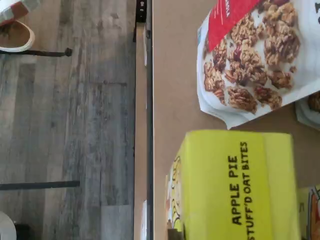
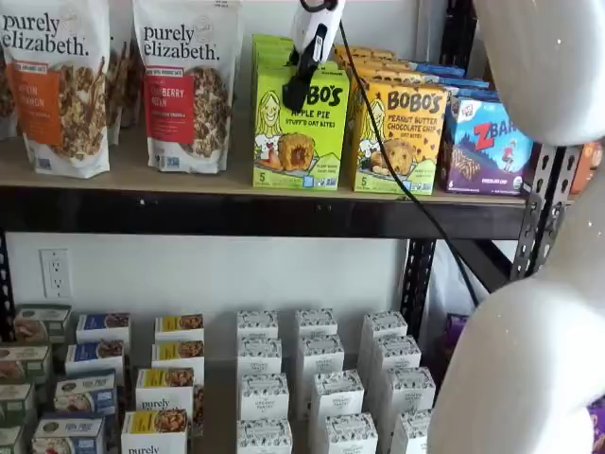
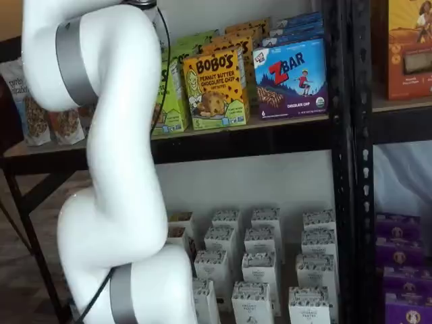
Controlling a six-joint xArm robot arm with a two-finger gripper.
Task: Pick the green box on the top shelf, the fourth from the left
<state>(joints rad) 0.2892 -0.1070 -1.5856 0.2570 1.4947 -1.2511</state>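
The green box (image 2: 301, 132) stands upright on the top shelf (image 2: 236, 184), its long axis vertical and its printed front facing out past the shelf's black front rail. More green boxes line up behind it toward the back wall. Just beside it, on the side toward the blue box (image 2: 487, 144), stands a yellow-orange box (image 2: 400, 137), almost touching; on its other side a granola bag with a red label (image 2: 186, 83) stands a little apart, and beyond that a granola bag with an orange label (image 2: 59, 85).

In the wrist view the green box's top face (image 1: 235, 182) reads "APPLE PIE STUFF'D OAT BITES", and it sits close to the shelf's front edge, with a granola bag (image 1: 255, 55) next to it on the tan board.

The end effector (image 2: 295, 95) hangs in front of the upper part of the green box in a shelf view, white body above and black fingers below, overlapping the box's top edge and the "BOBO'S" lettering. The fingers show as one dark shape with no gap visible, so I cannot tell whether they are open or closed, nor whether they touch the box. A black cable (image 2: 397, 170) trails from the end effector across the yellow-orange box. In a shelf view (image 3: 169, 94) the white arm (image 3: 115, 135) covers most of the green box.
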